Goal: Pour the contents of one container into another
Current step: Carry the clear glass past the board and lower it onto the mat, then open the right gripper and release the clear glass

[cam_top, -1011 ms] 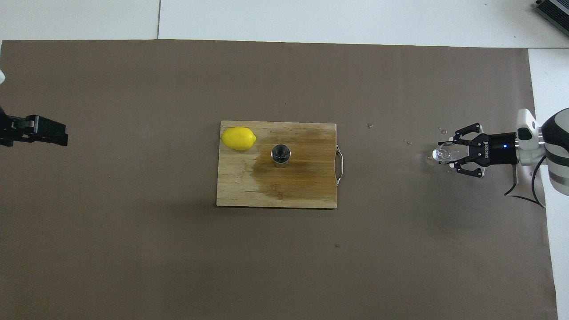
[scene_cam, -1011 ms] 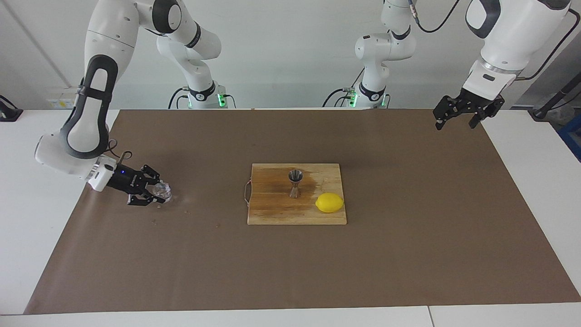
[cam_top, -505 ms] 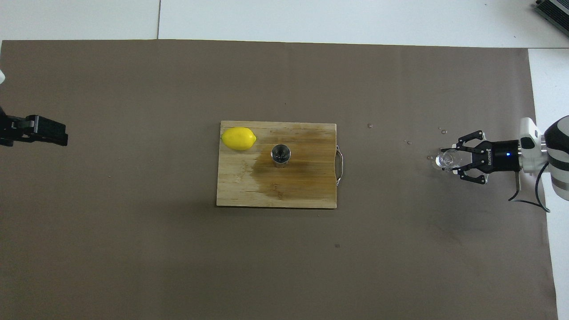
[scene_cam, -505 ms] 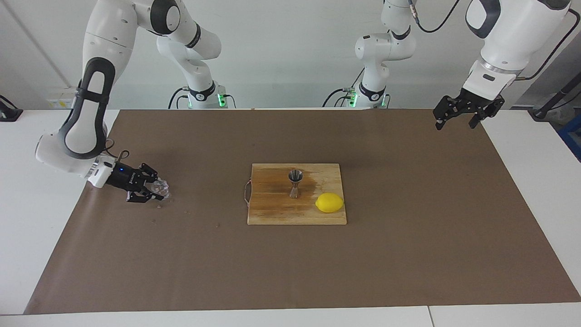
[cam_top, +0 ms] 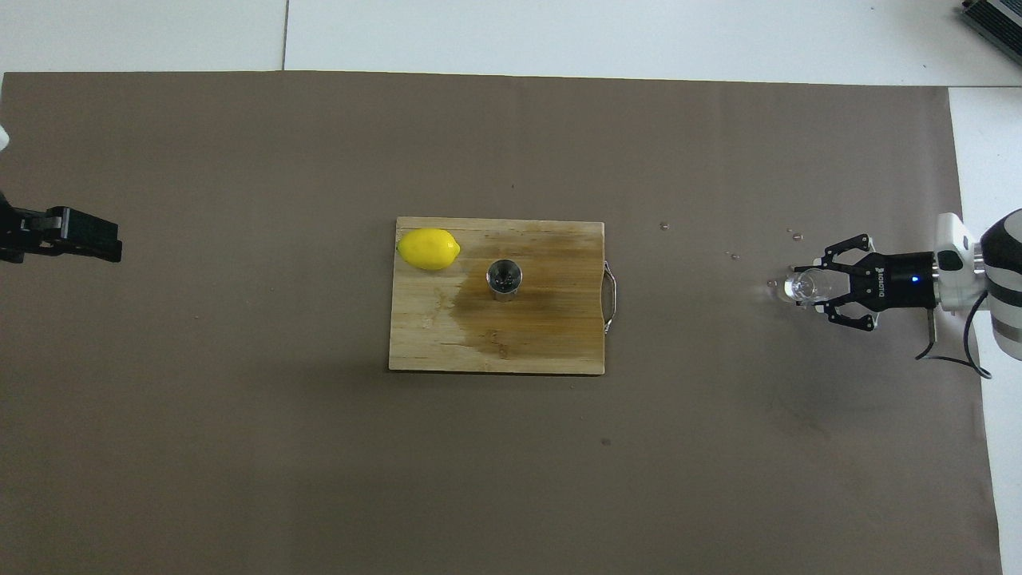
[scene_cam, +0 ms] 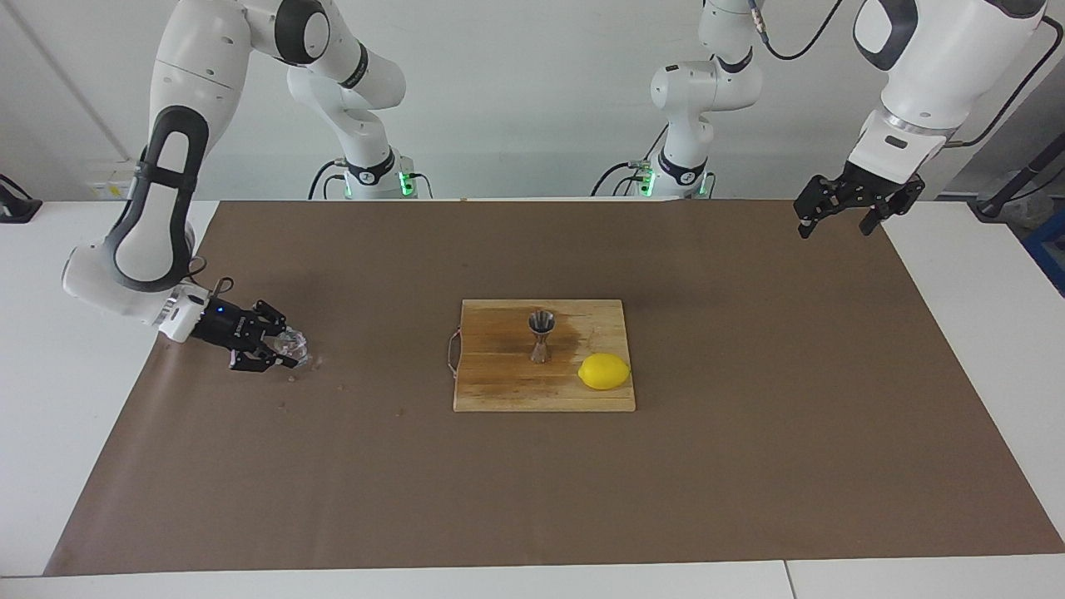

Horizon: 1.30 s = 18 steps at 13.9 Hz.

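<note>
Right gripper point(scene_cam: 279, 353): closed on the glass cup point(scene_cam: 293, 346), low over the brown paper point(scene_cam: 749, 466) at the right arm's end of the table; over the last second it has drawn slightly back toward its own edge, cup in grasp, so the cup is apparently being set down, about to be released. Jigger point(scene_cam: 542, 334): upright on the cutting board point(scene_cam: 499, 391) at table centre, well apart from the cup. Lemon point(scene_cam: 604, 371): on the board just beside the jigger, toward the left arm's end, clear of the approach. Droplets point(cam_top: 732, 255): scattered on the paper between cup and board. Left gripper point(scene_cam: 840, 210): open, waiting aloft over its own end.
</note>
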{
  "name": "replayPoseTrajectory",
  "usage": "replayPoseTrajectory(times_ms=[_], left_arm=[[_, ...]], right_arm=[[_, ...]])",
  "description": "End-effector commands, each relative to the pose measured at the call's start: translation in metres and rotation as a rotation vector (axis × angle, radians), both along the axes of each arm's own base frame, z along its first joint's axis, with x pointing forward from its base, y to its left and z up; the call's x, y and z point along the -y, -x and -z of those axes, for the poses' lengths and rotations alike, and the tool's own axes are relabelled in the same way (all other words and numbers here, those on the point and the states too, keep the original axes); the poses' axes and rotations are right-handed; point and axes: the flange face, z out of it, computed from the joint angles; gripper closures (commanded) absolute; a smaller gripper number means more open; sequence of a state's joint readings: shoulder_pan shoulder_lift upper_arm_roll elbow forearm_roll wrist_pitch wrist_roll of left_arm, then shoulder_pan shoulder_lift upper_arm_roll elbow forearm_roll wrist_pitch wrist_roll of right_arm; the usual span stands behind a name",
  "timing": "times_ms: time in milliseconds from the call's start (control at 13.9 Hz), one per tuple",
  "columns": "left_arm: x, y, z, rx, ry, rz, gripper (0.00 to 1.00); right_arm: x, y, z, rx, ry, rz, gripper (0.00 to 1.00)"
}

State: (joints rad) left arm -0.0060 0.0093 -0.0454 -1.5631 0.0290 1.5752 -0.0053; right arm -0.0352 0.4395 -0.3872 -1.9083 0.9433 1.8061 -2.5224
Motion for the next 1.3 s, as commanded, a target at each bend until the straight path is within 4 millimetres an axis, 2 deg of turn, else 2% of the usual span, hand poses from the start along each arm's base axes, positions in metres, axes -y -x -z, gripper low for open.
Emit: replayPoseTrajectory(times_ms=[0,144,217,289,433,505,650,794,938,1227], left_arm=[[-0.002,0.008,-0.003,-0.003,0.002,-0.013,0.00],[-0.002,0.008,-0.003,-0.003,0.002,-0.013,0.00],[-0.002,0.008,-0.003,-0.003,0.002,-0.013,0.00],[-0.002,0.008,-0.003,-0.003,0.002,-0.013,0.00],[-0.002,0.008,-0.003,-0.003,0.002,-0.013,0.00],[-0.002,0.008,-0.003,-0.003,0.002,-0.013,0.00],[-0.002,0.008,-0.003,-0.003,0.002,-0.013,0.00],[-0.002,0.008,-0.003,-0.003,0.002,-0.013,0.00],[-0.002,0.008,-0.003,-0.003,0.002,-0.013,0.00],[-0.002,0.008,-0.003,-0.003,0.002,-0.013,0.00]], right_arm=[[0.003,0.000,0.003,0.020,-0.016,-0.012,0.71],[0.002,-0.001,0.004,0.024,-0.012,-0.011,0.51],[0.001,-0.001,0.004,0.026,-0.012,-0.016,0.14],[-0.002,-0.002,0.002,0.029,-0.018,-0.019,0.00],[-0.010,-0.006,-0.004,0.026,-0.037,-0.008,0.00],[-0.014,-0.010,-0.014,0.015,-0.041,0.014,0.00],[-0.025,-0.016,-0.046,-0.022,-0.057,0.072,0.00],[-0.039,-0.020,-0.092,-0.070,-0.060,0.156,0.00],[-0.050,-0.024,-0.127,-0.177,-0.077,0.282,0.00],[-0.069,-0.055,-0.199,-0.380,0.115,0.539,0.00]])
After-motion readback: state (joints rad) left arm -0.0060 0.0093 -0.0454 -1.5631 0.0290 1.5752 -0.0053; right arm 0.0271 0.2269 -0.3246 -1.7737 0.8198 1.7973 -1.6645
